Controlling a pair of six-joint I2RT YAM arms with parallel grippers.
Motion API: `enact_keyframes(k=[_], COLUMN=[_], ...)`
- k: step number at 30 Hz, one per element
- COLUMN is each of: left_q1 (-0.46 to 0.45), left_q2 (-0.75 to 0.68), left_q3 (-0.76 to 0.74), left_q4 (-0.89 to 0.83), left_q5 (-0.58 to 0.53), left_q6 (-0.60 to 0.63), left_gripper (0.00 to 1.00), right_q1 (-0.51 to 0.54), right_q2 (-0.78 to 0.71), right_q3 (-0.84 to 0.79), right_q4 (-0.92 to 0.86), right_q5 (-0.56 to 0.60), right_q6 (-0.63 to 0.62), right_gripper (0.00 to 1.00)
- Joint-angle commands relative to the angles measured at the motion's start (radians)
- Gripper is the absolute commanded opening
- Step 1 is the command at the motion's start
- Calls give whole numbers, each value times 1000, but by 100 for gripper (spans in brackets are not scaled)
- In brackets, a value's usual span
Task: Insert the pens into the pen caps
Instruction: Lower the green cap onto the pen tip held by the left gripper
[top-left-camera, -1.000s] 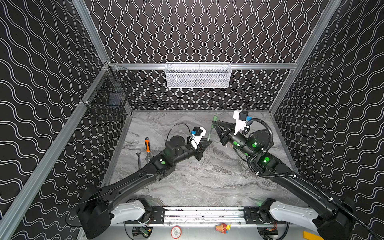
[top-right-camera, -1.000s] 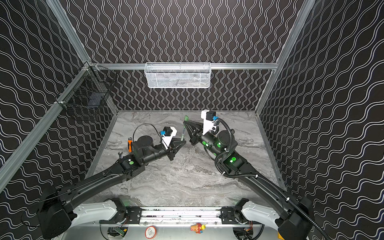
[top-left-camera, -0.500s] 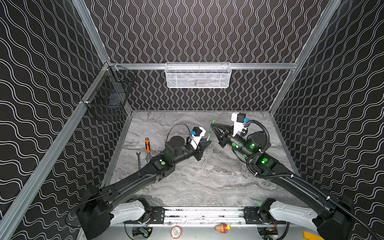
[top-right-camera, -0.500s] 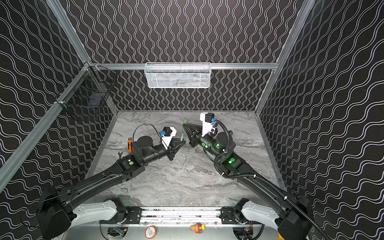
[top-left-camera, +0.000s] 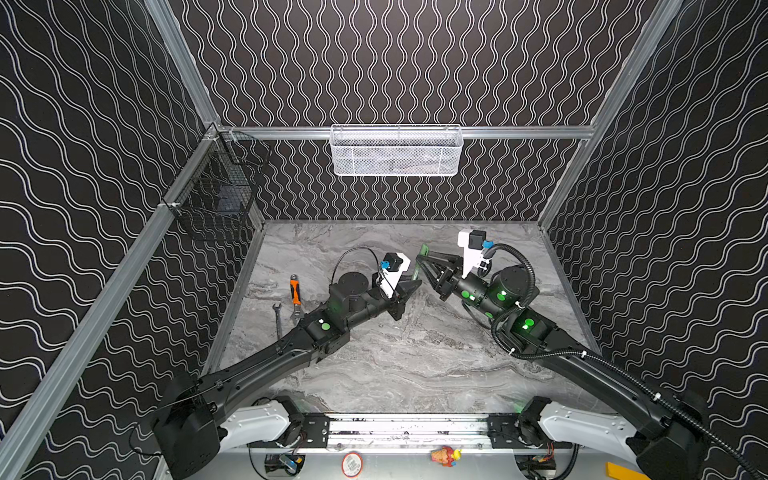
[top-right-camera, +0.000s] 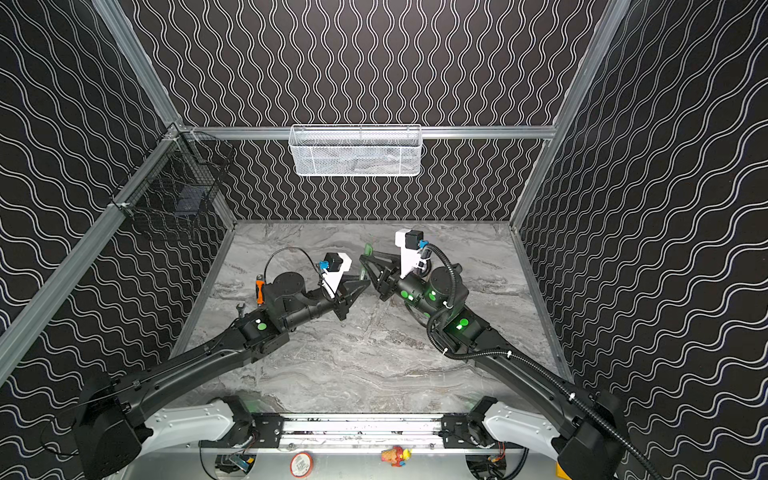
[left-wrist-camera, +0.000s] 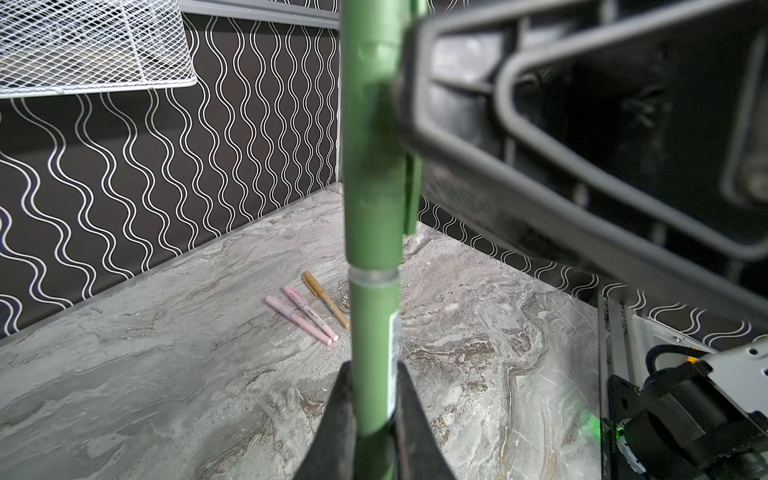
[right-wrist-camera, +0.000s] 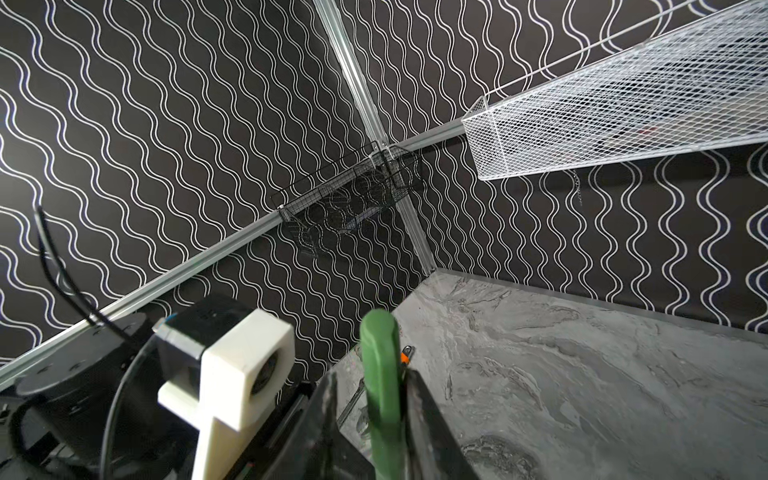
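A: Place type? Quick.
B: Robot lab test cell (no home, no shop). Left arm (top-left-camera: 266, 365) and right arm (top-left-camera: 590, 365) sit on a metal rail (top-left-camera: 409, 428), boxed in by aluminium frame (top-left-camera: 519, 132) and wavy-patterned panels (top-left-camera: 415, 62).
A: More?
B: Marble-look worktop (top-left-camera: 395, 374), white mesh basket (top-left-camera: 395, 151) and black wire basket (top-left-camera: 216, 199) hung on the frame, wrench (top-left-camera: 277, 320) beside an orange-handled tool (top-left-camera: 295, 291).

Both top views high, looking down; wrist views close, sharing green pen (left-wrist-camera: 372, 332).
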Motion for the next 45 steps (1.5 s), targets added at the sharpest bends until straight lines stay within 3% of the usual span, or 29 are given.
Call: enact_keyframes(k=[1, 10, 13, 15, 26, 37, 41, 45], left_q1=[0, 1, 0, 0, 0, 0, 2, 0], left_q2=[7, 1, -7, -13, -24, -24, -18, -8], left_q3=[4, 10, 9, 6, -2, 10, 13, 15], left_q4=[25, 8, 7, 10, 23, 1, -4, -5], left_q5=[-16, -32, -42, -45, -45, -57, -54, -50], left_q6=[12, 33, 42, 44, 38, 57, 55, 51], left_gripper=[0, 0, 0, 0, 0, 0, 0, 0], right_q1=[2, -2, -2, -2, 1, 1, 1, 2], right_q2=[-16, 63, 93, 90, 8, 38, 34, 38], right_q3=[28, 256, 293, 259, 169, 175, 175, 220], right_q4=[-34, -294, -338, -287, -204, -293, -303, -325], right_q5=[18, 51, -6, -15, -6, -28, -21, -11], right_q6=[-28, -22, -19, 5, 5, -41, -35, -39], right_gripper=[29, 32, 23, 17, 12, 19, 30, 34])
